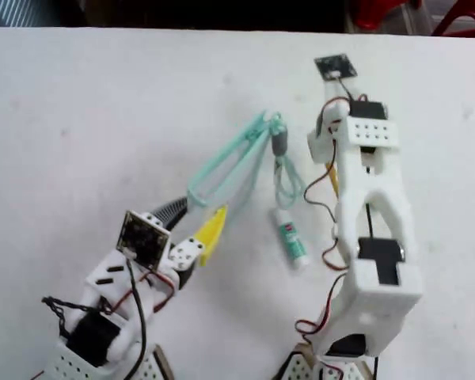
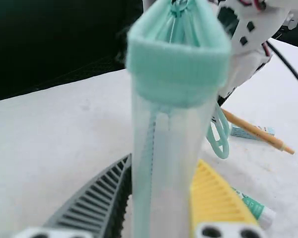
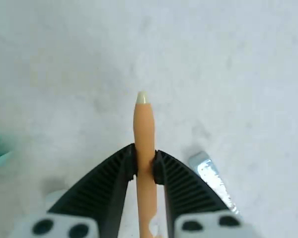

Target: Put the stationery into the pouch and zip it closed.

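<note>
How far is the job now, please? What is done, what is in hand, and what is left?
Done: nothing that I can see; no item shows inside the pouch. In hand: the left tool is shut on the pouch, the right tool on a pencil. Left: pencil in, the tube lying on the table in, then the zip.

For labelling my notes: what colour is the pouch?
The pouch is mint green; the left wrist view shows it best.
</note>
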